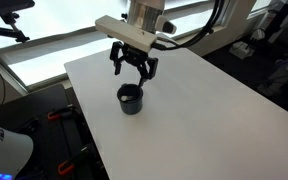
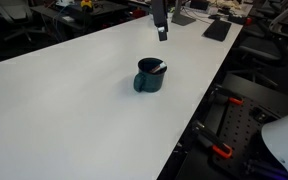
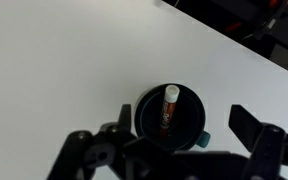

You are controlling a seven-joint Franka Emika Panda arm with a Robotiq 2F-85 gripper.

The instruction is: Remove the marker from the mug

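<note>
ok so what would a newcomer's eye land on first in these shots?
A lone dark mug stands on the mostly bare-looking white table, with the gripper hanging open directly above it. In the wrist view, the marker stands inside the mug, pale end up, leaning on the wall.

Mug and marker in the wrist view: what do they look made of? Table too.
Mug: glazed ceramic or hard plastic, can't tell which. It is dark teal-black, smooth and thick-walled.
Marker: probably plastic, with a slim, smooth reddish barrel and a white end.
Table: matte white board, maybe laminate. It looks flat and even, with no glare.
</note>
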